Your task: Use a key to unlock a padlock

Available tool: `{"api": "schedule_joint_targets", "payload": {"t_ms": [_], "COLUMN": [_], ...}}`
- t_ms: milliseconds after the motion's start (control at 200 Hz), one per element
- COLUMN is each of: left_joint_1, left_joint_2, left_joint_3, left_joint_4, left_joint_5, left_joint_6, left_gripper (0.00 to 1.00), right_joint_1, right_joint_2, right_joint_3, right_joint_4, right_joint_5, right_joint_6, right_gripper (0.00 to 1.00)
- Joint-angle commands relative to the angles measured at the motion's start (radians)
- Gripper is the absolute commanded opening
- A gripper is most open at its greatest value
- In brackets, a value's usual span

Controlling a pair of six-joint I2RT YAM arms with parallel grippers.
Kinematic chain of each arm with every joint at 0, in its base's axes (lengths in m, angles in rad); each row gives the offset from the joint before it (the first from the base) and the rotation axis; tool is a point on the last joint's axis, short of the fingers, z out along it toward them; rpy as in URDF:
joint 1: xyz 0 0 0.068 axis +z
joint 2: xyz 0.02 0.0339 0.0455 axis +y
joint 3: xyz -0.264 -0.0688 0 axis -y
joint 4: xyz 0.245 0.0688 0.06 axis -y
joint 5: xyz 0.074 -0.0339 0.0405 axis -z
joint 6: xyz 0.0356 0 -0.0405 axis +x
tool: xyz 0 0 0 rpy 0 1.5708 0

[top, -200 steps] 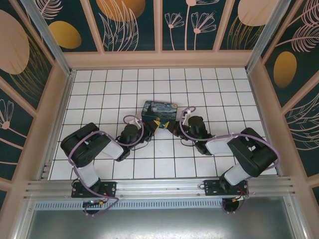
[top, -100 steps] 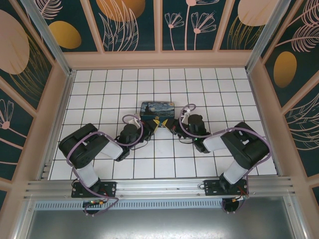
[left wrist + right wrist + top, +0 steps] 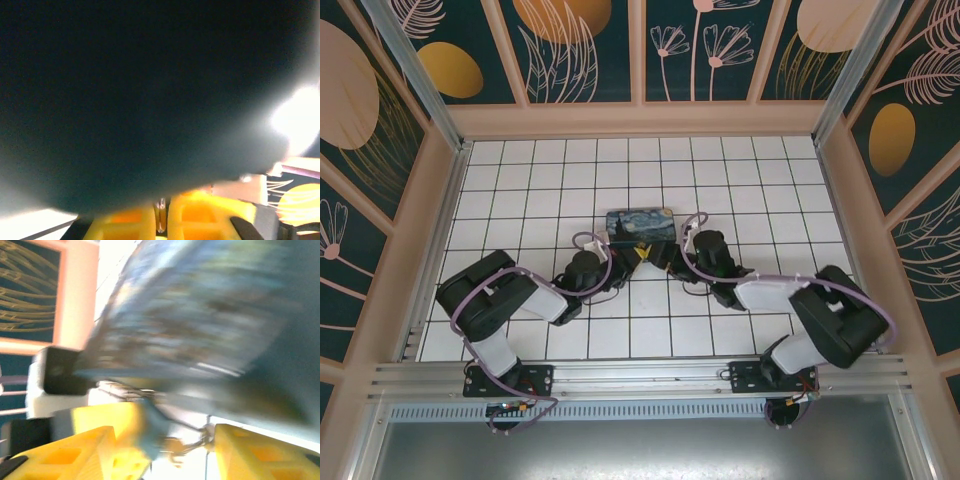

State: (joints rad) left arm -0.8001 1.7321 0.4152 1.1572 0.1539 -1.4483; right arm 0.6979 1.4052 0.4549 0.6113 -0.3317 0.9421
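Currently: both grippers meet at the 6 o'clock edge of the painted box [image 3: 640, 222].
Left gripper [image 3: 161, 222], reaching in from 8 o'clock: fingers pressed together, with a thin metal piece [image 3: 161, 216] pinched in the slit. Right gripper [image 3: 180, 450], from 4 o'clock: jaws parted, gripping nothing; a small grey metal object [image 3: 192, 437] sits blurred in the gap. Whether either item is the padlock cannot be told.

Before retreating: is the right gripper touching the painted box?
Cannot tell. Top view: right gripper lies by the painted box, neither gap nor contact plain. Right wrist view is blurred.
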Motion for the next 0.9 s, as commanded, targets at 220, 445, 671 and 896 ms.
{"api": "schedule_joint_targets", "payload": {"t_ms": [220,445,671,896], "left_joint_1": [-0.008,0.003,0.019,0.030], "left_joint_2": [-0.012,-0.012,-0.012,-0.012], "left_joint_3": [0.072,0.089,0.096,0.096], "left_joint_4": [-0.147,-0.202,-0.221,-0.224], "left_joint_5": [0.093,0.102,0.122,0.137], "left_joint_6": [0.118,0.144,0.157,0.164], "left_gripper": [0.00,0.00,0.00,0.00], "right_joint_1": [0.128,0.257,0.329,0.356], "right_joint_2": [-0.189,-0.077,-0.019,-0.026], "right_joint_3": [0.063,0.191,0.204,0.166], "right_joint_4": [-0.418,-0.657,-0.697,-0.701], "right_joint_5": [0.237,0.538,0.666,0.685], "right_joint_6": [-0.252,-0.408,-0.430,-0.432], "right_gripper": [0.57,0.53,0.49,0.37]}}
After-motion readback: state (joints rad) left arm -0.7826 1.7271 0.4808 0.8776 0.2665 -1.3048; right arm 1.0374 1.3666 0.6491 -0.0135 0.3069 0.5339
